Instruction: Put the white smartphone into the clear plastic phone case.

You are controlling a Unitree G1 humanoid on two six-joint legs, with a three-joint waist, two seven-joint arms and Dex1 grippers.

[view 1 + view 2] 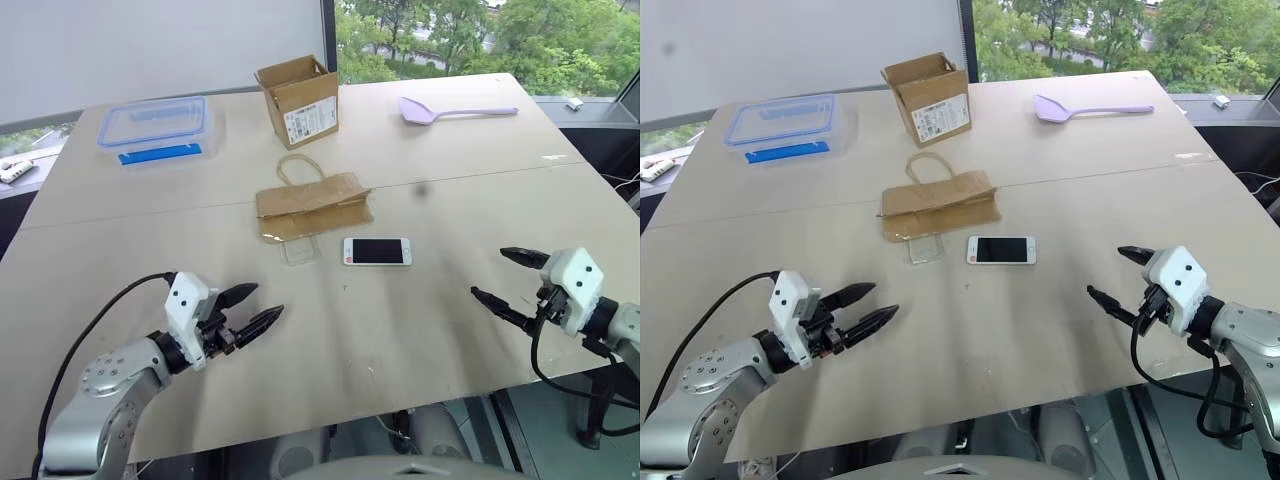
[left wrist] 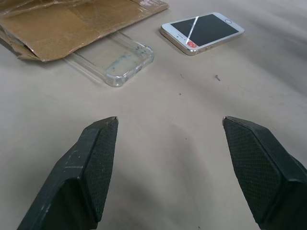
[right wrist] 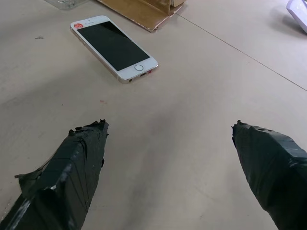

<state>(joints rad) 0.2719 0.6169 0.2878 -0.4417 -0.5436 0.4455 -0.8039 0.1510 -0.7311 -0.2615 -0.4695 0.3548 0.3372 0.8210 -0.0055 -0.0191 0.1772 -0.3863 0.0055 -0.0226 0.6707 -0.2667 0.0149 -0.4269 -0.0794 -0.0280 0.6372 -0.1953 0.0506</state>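
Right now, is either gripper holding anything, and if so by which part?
Nothing is held. The left gripper and right gripper are both open above the table, apart from the white smartphone and clear plastic phone case.

A wide, pale beige table [image 1: 420,330] carries everything. Near its middle a flattened brown paper bag [image 1: 312,205] lies flat. Touching the bag's near edge, partly tucked under it, lies the clear plastic phone case [image 1: 299,250]. Just beside the case, on the right, the white smartphone [image 1: 377,251] lies screen up. Beyond the bag stands an open cardboard box [image 1: 299,100]. Far left of the box sits a clear food container with a blue rim [image 1: 153,130]; right of the box lies a lilac spatula [image 1: 455,111].
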